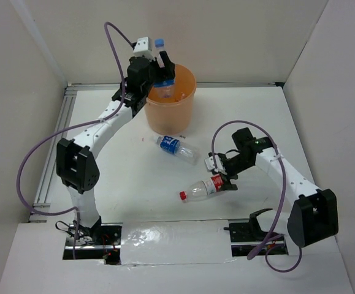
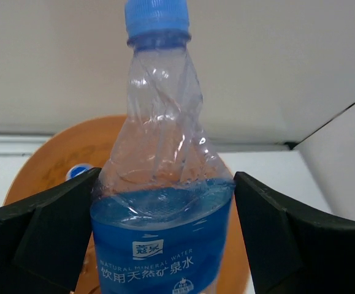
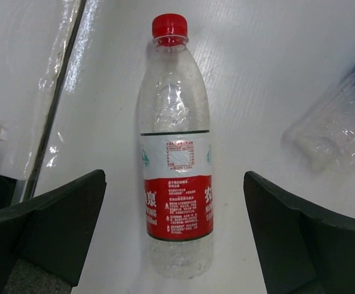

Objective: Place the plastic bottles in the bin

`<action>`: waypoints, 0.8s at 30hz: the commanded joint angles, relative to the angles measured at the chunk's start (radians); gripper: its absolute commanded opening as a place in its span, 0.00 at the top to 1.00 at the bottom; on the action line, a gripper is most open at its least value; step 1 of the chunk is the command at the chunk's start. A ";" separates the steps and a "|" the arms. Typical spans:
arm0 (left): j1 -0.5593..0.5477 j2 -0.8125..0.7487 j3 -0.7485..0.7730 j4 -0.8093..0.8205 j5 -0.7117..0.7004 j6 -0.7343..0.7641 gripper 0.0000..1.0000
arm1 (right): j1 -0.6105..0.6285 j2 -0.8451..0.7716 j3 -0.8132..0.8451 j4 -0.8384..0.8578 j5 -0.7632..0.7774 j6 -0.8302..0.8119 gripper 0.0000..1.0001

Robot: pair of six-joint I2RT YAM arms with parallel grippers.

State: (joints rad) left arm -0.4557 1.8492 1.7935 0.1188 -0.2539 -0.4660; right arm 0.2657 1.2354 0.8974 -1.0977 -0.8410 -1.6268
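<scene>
1. The left gripper (image 1: pixel 157 68) is open around a clear blue-capped bottle (image 2: pixel 165 184) at its blue label, one finger on each side. The bottle stands upright, cap up, above the near-left rim of the orange bin (image 1: pixel 172 113).
2. The bin sits at the far middle of the white counter (image 1: pixel 134 184). In the left wrist view another blue cap (image 2: pixel 78 172) shows inside it.
3. Just in front of the bin, a blue-labelled bottle (image 1: pixel 177 147) lies on its side on the counter.
4. Nearer and to the right, a red-capped bottle (image 1: pixel 202 188) lies flat, cap pointing left.
5. The right gripper (image 1: pixel 226 178) is spread wide at that bottle's base end. Its fingers (image 3: pixel 61 226) stand either side of the red label, with a gap to the plastic on both sides.
</scene>
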 commanded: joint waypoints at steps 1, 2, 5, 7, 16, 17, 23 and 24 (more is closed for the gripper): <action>0.012 0.027 0.033 -0.027 0.007 -0.002 0.01 | 0.067 -0.034 -0.034 0.208 0.043 0.188 0.00; 0.012 0.012 0.023 -0.027 0.019 -0.002 0.01 | 0.081 -0.034 -0.034 0.226 0.065 0.203 0.00; 0.002 -0.042 0.023 -0.010 0.019 0.021 0.01 | 0.138 -0.010 -0.075 0.316 0.118 0.257 0.00; -0.032 -0.089 0.032 -0.048 0.019 0.072 0.01 | 0.176 0.004 -0.110 0.376 0.160 0.313 0.00; -0.241 -0.497 -0.474 -0.174 0.123 0.240 0.01 | 0.222 0.127 -0.209 0.524 0.336 0.311 0.10; -0.241 -0.527 -0.599 -0.188 0.140 0.228 0.01 | 0.222 0.127 -0.224 0.524 0.345 0.302 0.17; -0.259 -0.752 -0.937 -0.118 0.211 0.294 0.05 | 0.140 0.086 -0.131 0.386 0.277 0.283 0.73; -0.259 -0.784 -1.010 -0.096 0.234 0.325 0.05 | 0.107 0.069 -0.097 0.368 0.220 0.300 0.73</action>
State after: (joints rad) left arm -0.7139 1.1397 0.8894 -0.0322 -0.0940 -0.2333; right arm 0.4465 1.3556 0.7029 -0.6834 -0.5560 -1.3334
